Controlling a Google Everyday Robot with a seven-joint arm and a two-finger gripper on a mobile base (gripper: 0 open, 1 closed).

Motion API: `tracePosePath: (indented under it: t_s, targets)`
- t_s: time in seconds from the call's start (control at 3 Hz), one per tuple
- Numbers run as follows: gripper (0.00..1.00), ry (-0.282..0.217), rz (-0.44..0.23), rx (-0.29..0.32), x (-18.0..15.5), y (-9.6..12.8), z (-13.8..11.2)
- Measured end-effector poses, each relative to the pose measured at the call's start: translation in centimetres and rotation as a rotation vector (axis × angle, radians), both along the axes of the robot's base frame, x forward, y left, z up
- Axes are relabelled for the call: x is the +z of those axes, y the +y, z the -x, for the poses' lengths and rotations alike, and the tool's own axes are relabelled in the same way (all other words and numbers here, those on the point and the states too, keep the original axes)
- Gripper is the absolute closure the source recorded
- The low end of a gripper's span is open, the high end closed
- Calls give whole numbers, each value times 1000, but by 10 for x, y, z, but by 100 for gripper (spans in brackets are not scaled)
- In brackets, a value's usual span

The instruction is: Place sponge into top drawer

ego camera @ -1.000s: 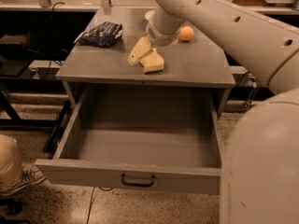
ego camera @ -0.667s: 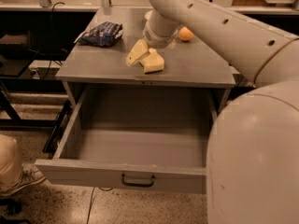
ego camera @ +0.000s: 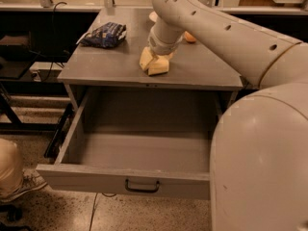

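Observation:
The pale yellow sponge [ego camera: 155,64] lies on the grey cabinet top [ego camera: 106,64], near its front edge at the middle. My gripper [ego camera: 157,56] is right on top of the sponge, at the end of the big white arm [ego camera: 216,28] that reaches in from the right; the wrist hides most of it. The top drawer [ego camera: 110,174] is pulled wide open below the cabinet top and its inside is bare. Its dark bail handle [ego camera: 142,187] is at the centre of the front.
A dark blue crinkled bag [ego camera: 105,34] lies at the back left of the cabinet top. A small orange ball [ego camera: 189,36] and the edge of a white bowl [ego camera: 153,16] sit behind the arm. A person's leg and shoe [ego camera: 17,179] are at the lower left.
The arm has come down and closer over the sponge, which now looks bunched under the gripper. The arm's body fills more of the right side.

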State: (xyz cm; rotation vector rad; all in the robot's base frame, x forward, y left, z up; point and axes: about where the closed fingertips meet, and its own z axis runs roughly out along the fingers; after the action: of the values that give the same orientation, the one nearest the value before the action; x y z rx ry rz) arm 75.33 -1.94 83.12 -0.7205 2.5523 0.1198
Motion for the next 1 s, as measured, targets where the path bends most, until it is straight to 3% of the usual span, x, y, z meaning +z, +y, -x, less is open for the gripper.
tracePosePath:
  t_s: [0.33,0.67,1.0]
  targets:
    - [75,-56,-24,-16,16,-13,17]
    - [98,-139,-48,-14,45,-33,54]
    - [100,-173,-74,72,55,-69,127]
